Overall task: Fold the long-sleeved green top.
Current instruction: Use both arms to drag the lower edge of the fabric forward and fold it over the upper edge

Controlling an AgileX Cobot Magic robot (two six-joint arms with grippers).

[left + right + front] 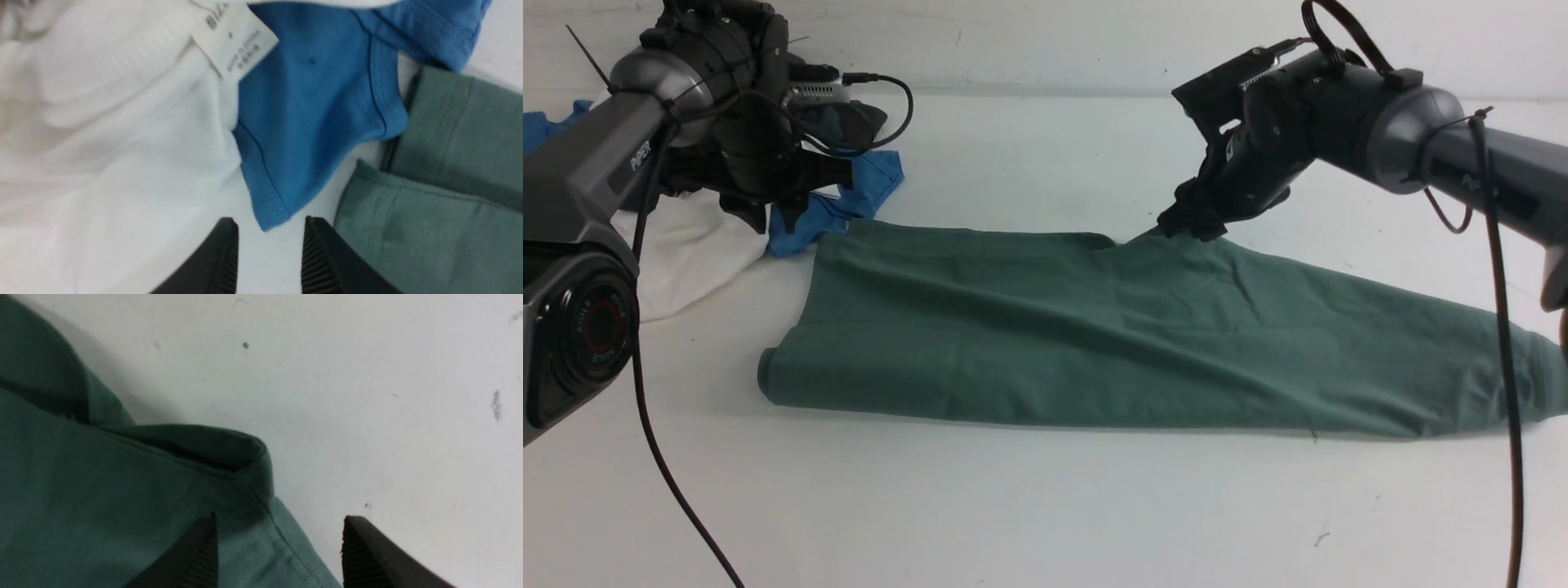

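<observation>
Your left hand (270, 222) and right hand (278, 522) hang open, empty, by the green long-sleeved top's (1094, 327) far edge, presumably placed to grip it.

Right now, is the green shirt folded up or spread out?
Partly folded: the green long-sleeved top lies on the table as a long doubled band, with layered edges showing at its left end.

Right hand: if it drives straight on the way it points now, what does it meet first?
Most likely the sage-green cotton long-sleeved top: its stitched edge lies just ahead of the open right hand, white table beside it. Depth unclear.
</observation>
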